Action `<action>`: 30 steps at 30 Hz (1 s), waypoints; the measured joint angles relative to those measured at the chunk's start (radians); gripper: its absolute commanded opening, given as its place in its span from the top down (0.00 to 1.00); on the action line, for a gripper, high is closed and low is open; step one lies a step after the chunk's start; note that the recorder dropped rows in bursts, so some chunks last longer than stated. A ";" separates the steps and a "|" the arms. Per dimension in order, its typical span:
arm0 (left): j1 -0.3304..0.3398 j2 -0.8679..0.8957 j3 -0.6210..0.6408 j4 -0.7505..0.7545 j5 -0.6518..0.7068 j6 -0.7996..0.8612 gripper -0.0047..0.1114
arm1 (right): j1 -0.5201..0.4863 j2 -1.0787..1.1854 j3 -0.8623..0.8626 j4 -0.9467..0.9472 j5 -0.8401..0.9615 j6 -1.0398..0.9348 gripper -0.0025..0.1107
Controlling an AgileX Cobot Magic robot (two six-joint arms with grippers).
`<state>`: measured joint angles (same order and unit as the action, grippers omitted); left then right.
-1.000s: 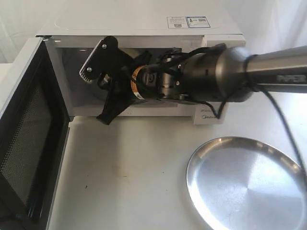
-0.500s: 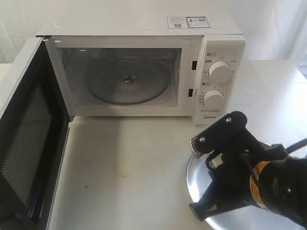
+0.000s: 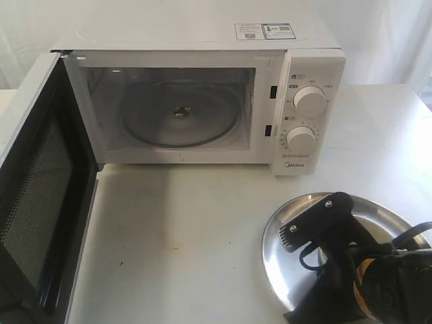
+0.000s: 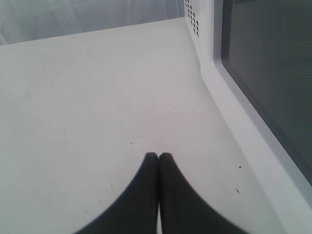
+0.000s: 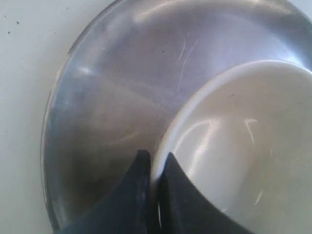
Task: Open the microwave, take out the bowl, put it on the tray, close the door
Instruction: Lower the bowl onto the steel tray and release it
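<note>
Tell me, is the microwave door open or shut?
Open. The door stands wide, showing the turntable inside the microwave.

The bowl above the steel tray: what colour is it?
The bowl is glossy cream-white, faintly yellowish inside. The right wrist view shows it best.

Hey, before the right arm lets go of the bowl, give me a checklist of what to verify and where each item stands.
1. The small cream-white bowl is out of the white microwave: ok, nothing on the glass turntable.
2. The right tool is shut on the bowl's rim: ok.
3. Bowl above the large round stainless-steel tray: ok.
4. Bowl's bottom resting on the tray: cannot tell.
5. The white door with dark window closed: not ok, wide open.
6. The left tool free for the door: ok, shut, empty.
</note>
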<state>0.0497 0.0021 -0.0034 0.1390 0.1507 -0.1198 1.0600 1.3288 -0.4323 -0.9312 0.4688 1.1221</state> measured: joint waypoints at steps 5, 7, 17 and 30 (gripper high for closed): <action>0.000 0.000 0.000 0.000 0.000 0.000 0.96 | 0.000 0.015 0.000 -0.034 -0.045 0.002 0.48; 0.000 0.000 0.000 0.000 0.000 0.000 0.96 | 0.000 0.005 0.000 -0.050 -0.104 0.002 0.49; 0.000 0.000 0.000 0.000 0.000 0.000 0.96 | 0.000 -0.312 -0.060 -0.217 -0.683 -0.046 0.98; 0.000 0.000 0.000 0.000 0.000 0.000 0.96 | 0.000 0.079 -0.173 0.017 -1.100 -0.630 0.95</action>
<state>0.0497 0.0021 -0.0034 0.1390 0.1507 -0.1198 1.0600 1.4077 -0.6054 -0.9145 -0.6314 0.4925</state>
